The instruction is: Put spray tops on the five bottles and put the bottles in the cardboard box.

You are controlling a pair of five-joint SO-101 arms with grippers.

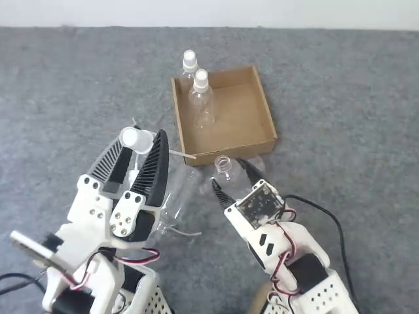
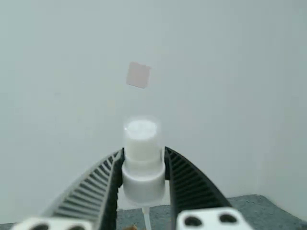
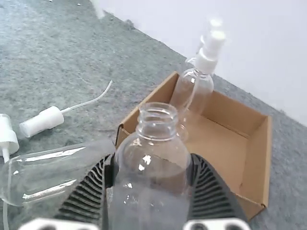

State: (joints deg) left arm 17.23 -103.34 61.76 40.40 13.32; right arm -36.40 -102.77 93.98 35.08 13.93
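My left gripper (image 1: 141,137) is raised over the carpet left of the cardboard box (image 1: 239,111), shut on a white spray top (image 1: 135,139); its head (image 2: 141,143) points away between the fingers. My right gripper (image 1: 227,173) is shut on a clear open-necked bottle (image 1: 223,166) held upright just in front of the box's near wall (image 3: 230,129). Two bottles with spray tops (image 1: 201,98) (image 1: 190,62) stand at the box's far-left corner. Another clear bottle (image 1: 173,203) lies on the carpet between the arms, without a top (image 3: 48,167).
A loose spray top (image 3: 41,122) with a curved dip tube lies on the carpet near the box's front-left corner, and another (image 3: 5,136) lies beside the lying bottle. Grey carpet extends freely right of the box and behind it to a white wall.
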